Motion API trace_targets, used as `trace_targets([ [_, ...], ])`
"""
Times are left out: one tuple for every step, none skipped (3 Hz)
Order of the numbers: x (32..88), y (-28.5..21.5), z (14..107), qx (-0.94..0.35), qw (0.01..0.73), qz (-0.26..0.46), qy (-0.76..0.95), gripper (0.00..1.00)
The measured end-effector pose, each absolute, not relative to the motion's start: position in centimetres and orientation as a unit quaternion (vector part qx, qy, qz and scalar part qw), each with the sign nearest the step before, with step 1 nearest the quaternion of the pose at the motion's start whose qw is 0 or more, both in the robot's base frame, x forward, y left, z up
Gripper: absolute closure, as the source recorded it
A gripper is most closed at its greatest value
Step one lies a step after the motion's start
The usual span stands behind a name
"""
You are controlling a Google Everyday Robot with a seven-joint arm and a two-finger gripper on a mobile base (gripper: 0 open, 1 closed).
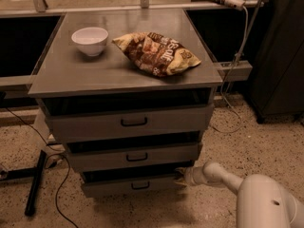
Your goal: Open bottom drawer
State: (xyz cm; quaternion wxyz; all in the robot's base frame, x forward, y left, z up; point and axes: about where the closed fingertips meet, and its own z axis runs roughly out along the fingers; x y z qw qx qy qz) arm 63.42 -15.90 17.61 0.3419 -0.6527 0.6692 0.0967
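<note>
Rigid metal bottom drawer point(109, 188), probably light on slides; best hold is the handle point(140, 185). The gripper point(182, 177) is at the drawer's right end, and it is partly open.

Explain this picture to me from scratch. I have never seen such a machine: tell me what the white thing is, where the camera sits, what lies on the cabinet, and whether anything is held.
This picture looks down at a grey cabinet from in front and above; where the camera is mounted is not known. The white shape at lower right is the robot's arm. Its tip is the gripper, a two-finger clamp, and it sits at the right end of the bottom drawer, the narrowest of three. The job is to open that drawer. Nothing can be seen held, and the drawer's black handle is apart from the gripper. On the cabinet top lie a white bowl and a crumpled chip bag, not touching each other.
</note>
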Motion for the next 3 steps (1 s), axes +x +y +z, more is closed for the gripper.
trace_targets([
  [63.1,-16.0,17.5,-0.651,0.339,0.106,0.671,0.84],
  [63.0,-16.1,17.8,-0.651,0.338,0.107,0.671,1.00],
  [61.3,-16.3,18.1,-0.649,0.337,0.122,0.671,1.00],
])
